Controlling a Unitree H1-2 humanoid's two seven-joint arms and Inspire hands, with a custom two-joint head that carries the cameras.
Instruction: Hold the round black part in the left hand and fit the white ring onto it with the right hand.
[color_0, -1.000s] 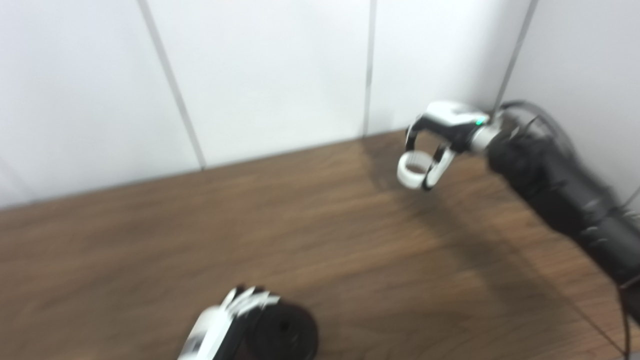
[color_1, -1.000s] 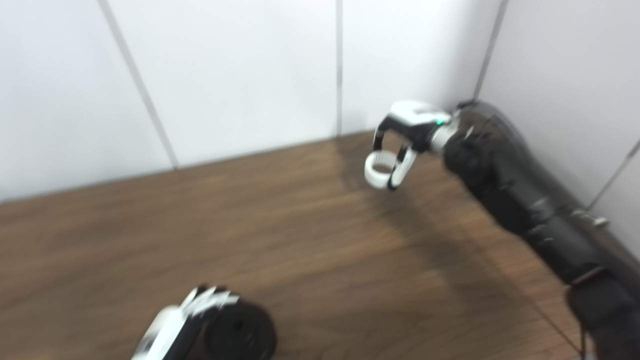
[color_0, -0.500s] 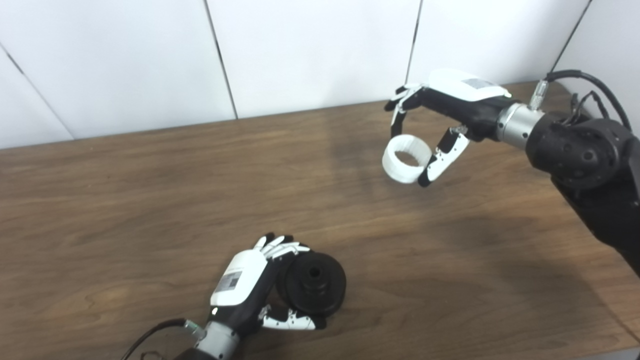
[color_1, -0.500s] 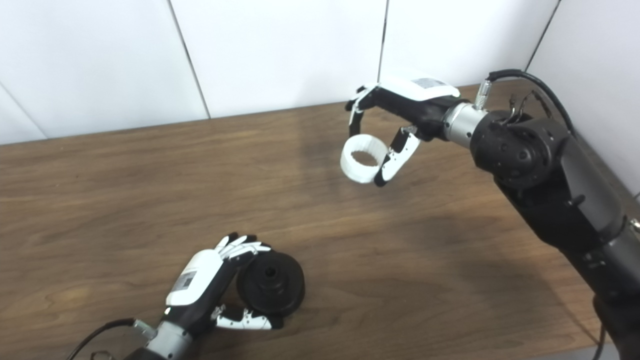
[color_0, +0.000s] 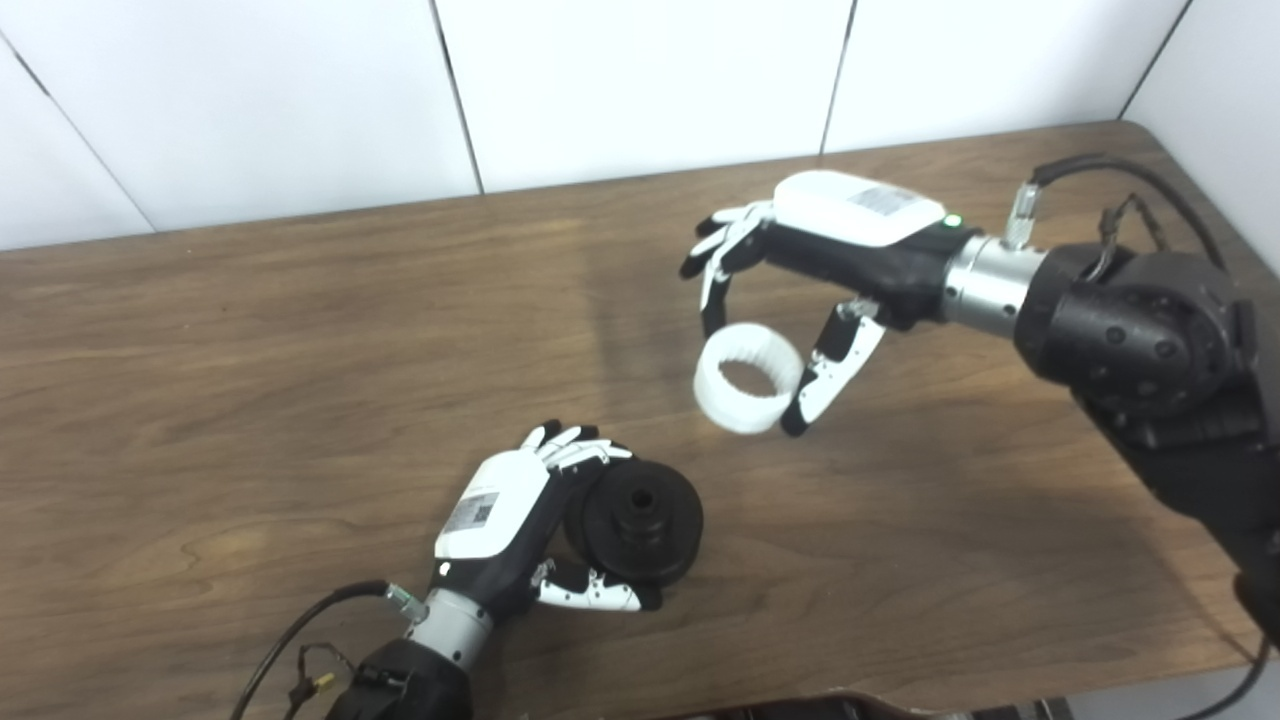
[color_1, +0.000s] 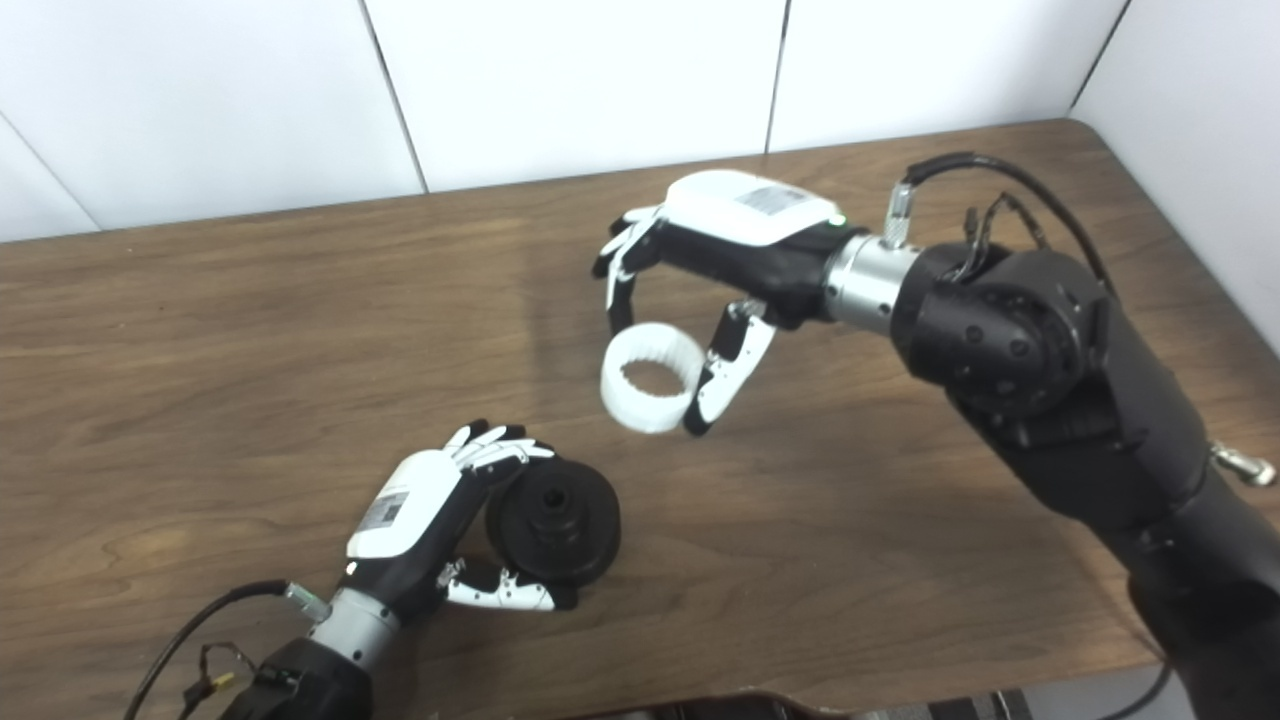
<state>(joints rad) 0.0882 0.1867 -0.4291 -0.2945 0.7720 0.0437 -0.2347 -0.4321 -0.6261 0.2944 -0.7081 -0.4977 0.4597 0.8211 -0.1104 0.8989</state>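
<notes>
**White ring closing in on the black part**

The right robot hand (color_0: 800, 275) has come up and leftward since half a second ago, pinching the white ring (color_0: 748, 377) between fingers and thumb, above the counter (color_0: 250, 350). The left robot hand (color_0: 520, 525) is gripping the round black part (color_0: 640, 520) low over the counter, its hub facing up.

Toothed white ring (color_0: 749, 377) hangs above (seemingly clear of) the grooved black part (color_0: 634, 520).
</notes>
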